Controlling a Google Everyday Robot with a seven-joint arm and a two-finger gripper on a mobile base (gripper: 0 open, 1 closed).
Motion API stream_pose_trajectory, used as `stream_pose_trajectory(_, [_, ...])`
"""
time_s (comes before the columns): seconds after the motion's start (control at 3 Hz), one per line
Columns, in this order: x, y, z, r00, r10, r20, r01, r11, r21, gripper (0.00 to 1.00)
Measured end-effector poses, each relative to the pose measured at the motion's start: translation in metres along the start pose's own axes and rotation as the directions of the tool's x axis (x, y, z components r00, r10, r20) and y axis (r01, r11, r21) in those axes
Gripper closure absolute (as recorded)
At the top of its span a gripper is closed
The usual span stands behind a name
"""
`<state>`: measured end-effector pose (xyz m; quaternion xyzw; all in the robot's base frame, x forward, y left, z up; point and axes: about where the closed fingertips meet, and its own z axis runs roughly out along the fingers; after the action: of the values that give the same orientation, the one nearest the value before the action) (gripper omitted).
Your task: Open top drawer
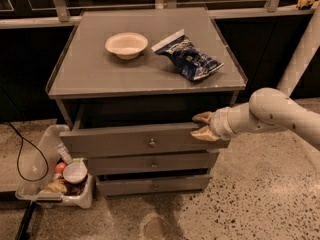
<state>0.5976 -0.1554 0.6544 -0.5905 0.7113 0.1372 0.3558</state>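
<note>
The top drawer [115,143] is the widest grey front of the cabinet, with a small silver knob [151,142] at its centre. It stands pulled out a little, with a dark gap above and behind it. My gripper [201,126] is at the right end of this front. One tan finger [202,117] lies over the top edge and the other sits against the face, so the panel's edge is loosely between them. My white arm [272,115] reaches in from the right.
Two slimmer drawers [154,164] sit below. On the cabinet top [90,74] are a white bowl [126,44] and a blue chip bag [187,59]. A bin of trash [55,184] and a black cable [20,159] lie on the floor at left. A white post [300,59] stands at right.
</note>
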Motion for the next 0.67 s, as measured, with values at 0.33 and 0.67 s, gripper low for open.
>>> stream_pose_trajectory(0.33, [0.0000,0.0000,0.0000,1.000,0.000,0.000,0.000,1.0000,0.000,0.59])
stream_pose_trajectory(0.67, [-0.0006,0.0008,0.0018,1.000,-0.002,-0.002,0.002,1.0000,-0.005,0.34])
